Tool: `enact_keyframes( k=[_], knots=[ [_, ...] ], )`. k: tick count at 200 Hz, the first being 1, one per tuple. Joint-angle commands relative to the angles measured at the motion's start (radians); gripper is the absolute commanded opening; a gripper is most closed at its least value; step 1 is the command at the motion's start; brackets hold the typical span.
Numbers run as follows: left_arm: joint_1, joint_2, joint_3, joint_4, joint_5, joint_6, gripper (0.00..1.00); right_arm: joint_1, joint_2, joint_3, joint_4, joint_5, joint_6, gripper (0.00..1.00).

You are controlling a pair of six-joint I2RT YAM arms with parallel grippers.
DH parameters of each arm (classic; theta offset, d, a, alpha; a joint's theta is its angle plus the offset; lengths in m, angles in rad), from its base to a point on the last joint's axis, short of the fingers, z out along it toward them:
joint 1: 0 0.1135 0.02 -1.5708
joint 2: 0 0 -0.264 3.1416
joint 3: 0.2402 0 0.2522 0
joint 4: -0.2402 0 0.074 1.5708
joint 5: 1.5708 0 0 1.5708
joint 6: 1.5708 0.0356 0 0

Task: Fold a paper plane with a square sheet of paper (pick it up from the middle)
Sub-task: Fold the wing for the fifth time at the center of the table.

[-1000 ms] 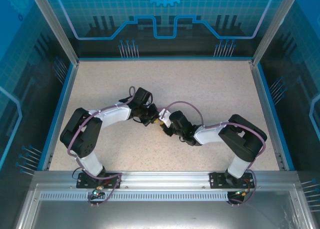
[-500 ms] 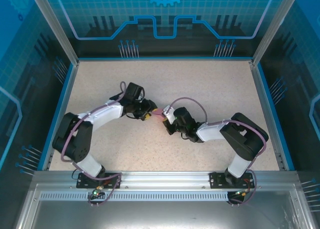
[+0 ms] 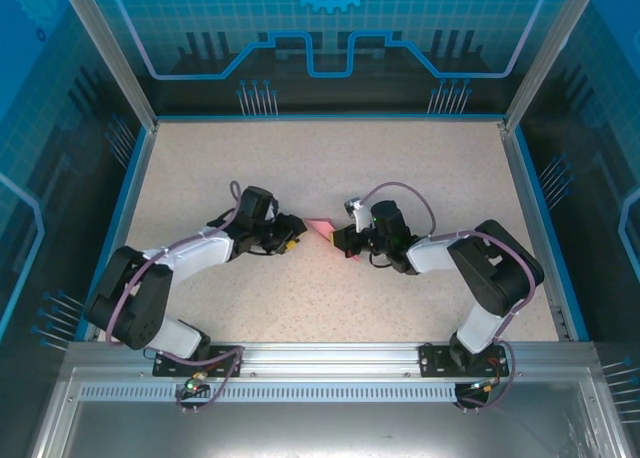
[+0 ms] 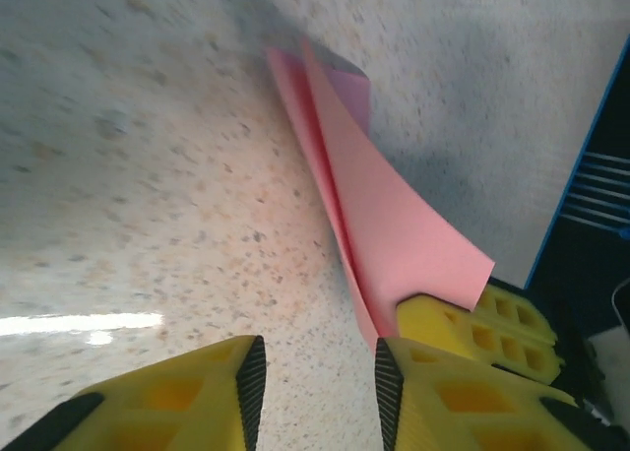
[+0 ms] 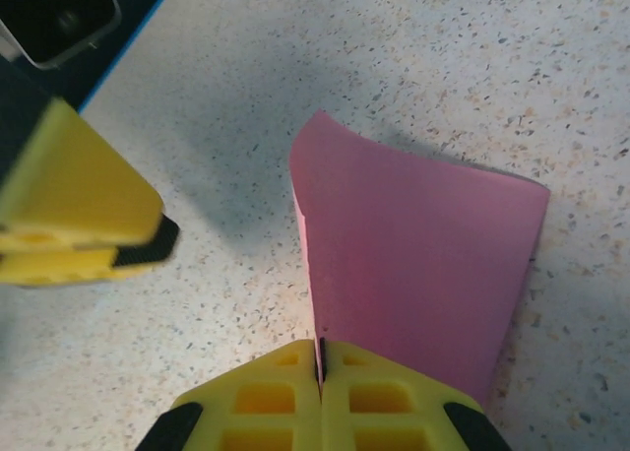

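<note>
The left fingers (image 4: pixel 177 404) and right fingers (image 5: pixel 266 397) have drawn apart, uncovering the folded sheet of paper (image 5: pixel 413 274) between them.

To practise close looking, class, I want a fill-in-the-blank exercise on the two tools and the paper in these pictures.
1. The right tool is ____ on the paper.
2. The left tool stands ____, with table showing between its fingers.
3. The paper is ____ along a crease, not a flat sheet.
4. The paper is ____ in colour.
Missing words: shut, open, folded, pink.
</note>
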Motion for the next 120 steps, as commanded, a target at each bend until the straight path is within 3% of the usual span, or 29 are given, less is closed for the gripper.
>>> enact_keyframes(
  k=[1,55,120],
  knots=[
    [-0.036,0.068,-0.011,0.191,0.065,-0.019,0.32,-0.018,0.028,-0.018,0.063,-0.09,0.103,0.0],
    [-0.078,0.167,-0.002,0.326,0.085,-0.034,0.23,-0.054,0.062,-0.055,0.051,-0.12,0.183,0.0],
    [-0.094,0.234,0.006,0.369,0.108,-0.025,0.19,-0.115,0.154,-0.036,0.078,-0.286,0.307,0.0]
  ],
)
